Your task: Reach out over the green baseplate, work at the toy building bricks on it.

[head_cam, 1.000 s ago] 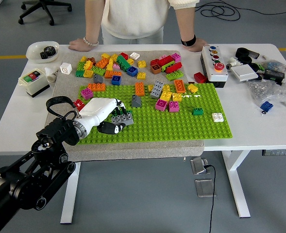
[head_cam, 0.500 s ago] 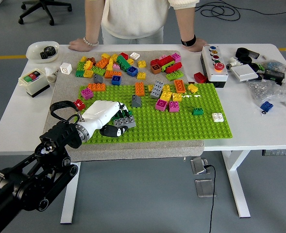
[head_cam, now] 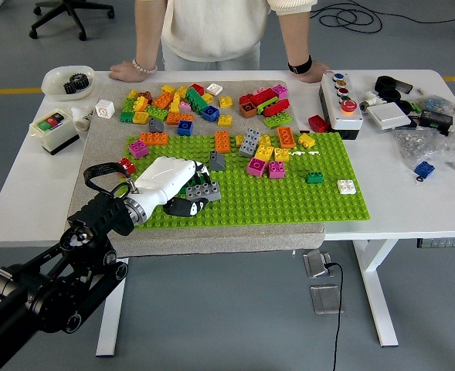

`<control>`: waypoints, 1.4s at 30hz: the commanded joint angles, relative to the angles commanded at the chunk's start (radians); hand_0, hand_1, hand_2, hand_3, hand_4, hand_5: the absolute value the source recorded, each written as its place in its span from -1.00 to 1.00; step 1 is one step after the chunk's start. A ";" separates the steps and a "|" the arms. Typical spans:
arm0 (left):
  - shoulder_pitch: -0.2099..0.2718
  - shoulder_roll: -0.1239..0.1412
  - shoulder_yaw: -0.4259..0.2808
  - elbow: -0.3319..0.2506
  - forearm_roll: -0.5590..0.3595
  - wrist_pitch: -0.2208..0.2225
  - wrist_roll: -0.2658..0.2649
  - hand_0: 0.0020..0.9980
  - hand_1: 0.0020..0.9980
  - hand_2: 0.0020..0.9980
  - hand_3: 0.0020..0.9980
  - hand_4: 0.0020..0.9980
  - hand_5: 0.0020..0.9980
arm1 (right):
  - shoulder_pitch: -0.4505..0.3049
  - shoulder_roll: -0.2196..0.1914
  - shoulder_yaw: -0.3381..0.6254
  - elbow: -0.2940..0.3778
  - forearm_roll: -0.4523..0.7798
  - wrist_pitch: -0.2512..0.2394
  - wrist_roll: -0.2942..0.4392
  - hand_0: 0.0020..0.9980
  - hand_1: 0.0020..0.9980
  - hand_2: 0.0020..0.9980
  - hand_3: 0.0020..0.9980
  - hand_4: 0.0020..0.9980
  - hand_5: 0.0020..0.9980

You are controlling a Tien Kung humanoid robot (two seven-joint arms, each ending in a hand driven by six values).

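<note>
Fingers of the left hand (head_cam: pixel 182 188) curl round a grey brick (head_cam: pixel 202 191) on the green baseplate's (head_cam: pixel 289 193) left half; light, rigid, best pinched across its sides.

A white table (head_cam: pixel 26 209) on white legs stands on a grey floor (head_cam: pixel 235 317) marked by a yellow line (head_cam: pixel 11 90). A black office chair's base (head_cam: pixel 65 15) shows top left, and black cables (head_cam: pixel 358 17) loop top right. A small grey box (head_cam: pixel 325 297), perhaps a pedal, lies under the table.
</note>
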 joint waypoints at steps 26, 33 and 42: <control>-0.036 0.019 0.066 0.104 0.000 0.117 -0.091 0.20 0.13 0.10 0.13 0.28 -0.67 | -0.003 0.007 -0.007 0.000 0.012 -0.001 -0.003 0.49 0.28 0.36 0.27 0.63 0.03; -0.047 0.025 0.081 0.129 0.000 0.134 -0.107 0.20 0.13 0.10 0.13 0.28 -0.68 | -0.002 0.008 -0.010 0.000 0.016 -0.001 -0.003 0.49 0.28 0.36 0.26 0.62 0.03; -0.060 0.032 0.101 0.152 0.000 0.168 -0.131 0.20 0.13 0.10 0.13 0.28 -0.68 | -0.002 0.010 -0.012 0.000 0.020 -0.001 -0.003 0.49 0.28 0.37 0.26 0.62 0.02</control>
